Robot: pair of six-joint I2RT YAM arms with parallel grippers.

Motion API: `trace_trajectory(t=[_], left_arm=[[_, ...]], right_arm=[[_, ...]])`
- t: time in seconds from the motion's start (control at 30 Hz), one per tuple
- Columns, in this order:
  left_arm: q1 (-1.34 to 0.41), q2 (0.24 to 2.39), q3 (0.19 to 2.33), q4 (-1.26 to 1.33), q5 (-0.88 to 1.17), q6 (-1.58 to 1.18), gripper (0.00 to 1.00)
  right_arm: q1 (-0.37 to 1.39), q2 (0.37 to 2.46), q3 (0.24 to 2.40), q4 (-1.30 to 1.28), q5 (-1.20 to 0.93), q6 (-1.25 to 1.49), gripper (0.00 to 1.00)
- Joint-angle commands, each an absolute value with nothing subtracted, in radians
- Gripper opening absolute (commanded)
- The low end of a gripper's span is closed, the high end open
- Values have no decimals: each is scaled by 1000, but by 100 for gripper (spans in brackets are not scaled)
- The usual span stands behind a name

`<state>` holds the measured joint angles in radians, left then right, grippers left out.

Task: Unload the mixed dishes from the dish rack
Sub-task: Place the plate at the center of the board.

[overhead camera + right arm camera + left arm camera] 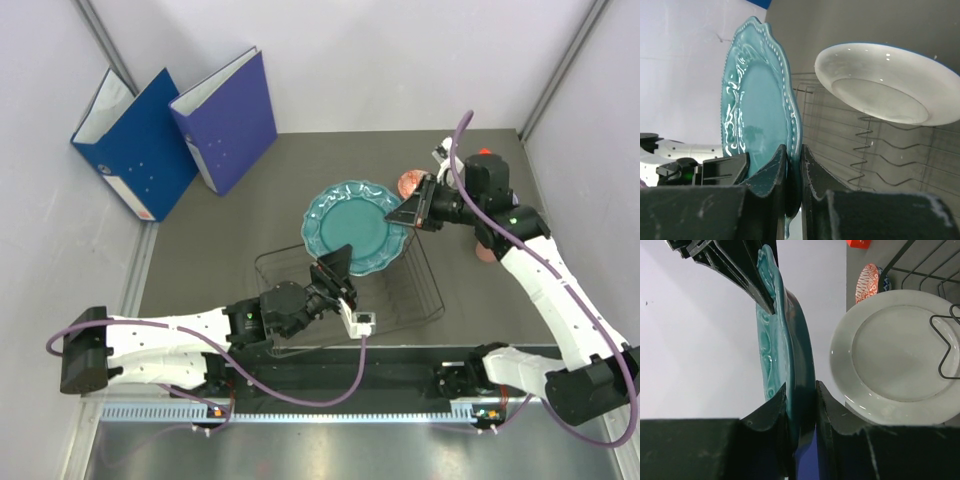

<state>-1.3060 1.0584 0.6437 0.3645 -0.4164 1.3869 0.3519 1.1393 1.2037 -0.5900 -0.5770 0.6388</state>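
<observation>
The teal plate [352, 228] is pinched above the dish rack [425, 300] by both the left end effector [337, 264] and the right end effector [404, 213]. A handover is judged to be in hand; one grip must be released before the plate is set on the bench [250, 180].

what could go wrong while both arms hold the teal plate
Both the left gripper and the right gripper pinch the teal plate by opposite rims; if the arms move out of step, it may twist or slip free.
The white plate sits close beside it at the rack, so a swing could knock the two together.
</observation>
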Motion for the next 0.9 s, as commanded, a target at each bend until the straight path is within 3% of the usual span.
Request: trace_trajectory(t=[0.0,0.13,0.2,0.53,0.87], left_arm=[[-1310,1028,681,610,-387,1376,13],[-1308,1040,689,673,-403,1361,37],[-1308,1049,693,686,-437,1353,99],[-1266,1094,768,908,-589,1224,99],[-1014,1013,936,752,-880,545,99]], right_arm=[[371,1077,1180,-433,-779,669,0],[371,1058,1178,-376,-798,715,0],[370,1048,1178,-368,-793,721,0],[299,1034,1187,-161,-804,886,0],[209,1383,1468,-25,-597,943,0]])
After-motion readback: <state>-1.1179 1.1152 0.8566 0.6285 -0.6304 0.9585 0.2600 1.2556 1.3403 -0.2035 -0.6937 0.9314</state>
